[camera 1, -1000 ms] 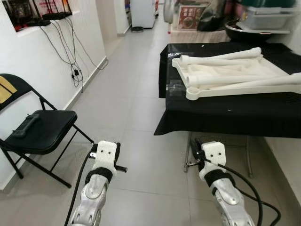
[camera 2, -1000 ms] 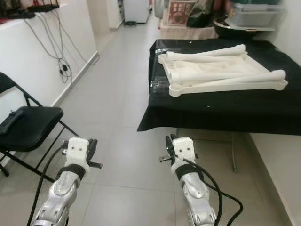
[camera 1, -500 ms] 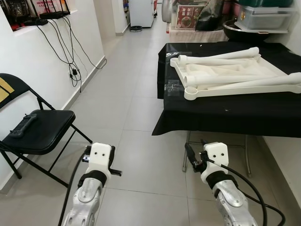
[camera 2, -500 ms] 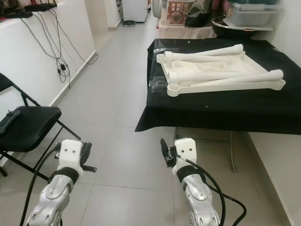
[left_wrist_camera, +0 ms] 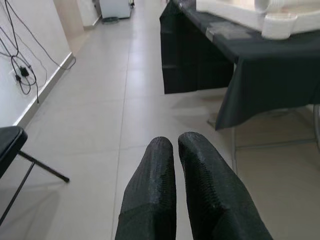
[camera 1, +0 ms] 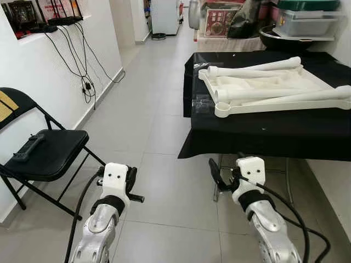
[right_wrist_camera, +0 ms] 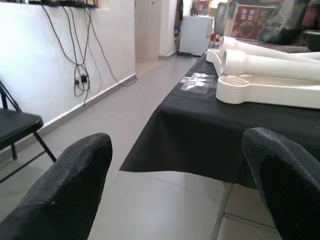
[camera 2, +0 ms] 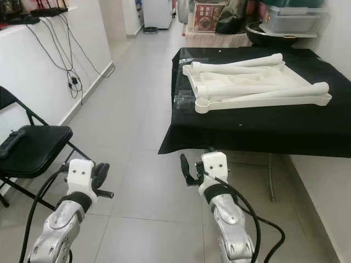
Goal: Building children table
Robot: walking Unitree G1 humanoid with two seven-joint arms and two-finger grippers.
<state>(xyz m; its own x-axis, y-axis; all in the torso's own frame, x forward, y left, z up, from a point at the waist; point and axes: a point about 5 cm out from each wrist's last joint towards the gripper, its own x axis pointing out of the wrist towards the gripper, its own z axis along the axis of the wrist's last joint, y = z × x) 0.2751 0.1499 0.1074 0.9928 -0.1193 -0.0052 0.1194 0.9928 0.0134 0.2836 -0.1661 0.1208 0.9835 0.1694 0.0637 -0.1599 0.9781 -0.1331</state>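
White children's table parts (camera 1: 269,90) lie stacked at the near left corner of the black-draped worktop (camera 1: 263,129), cut off at right. Left end effector (left_wrist_camera: 175,145) is pinched together; right end effector (right_wrist_camera: 175,165) spread wide. Both hang empty above the floor (camera 1: 148,131).

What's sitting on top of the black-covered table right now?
On the black tablecloth lie the white table parts: a flat top with long legs stacked across it, and clear tape at its edge. Whatever lies under the stacked parts is covered.
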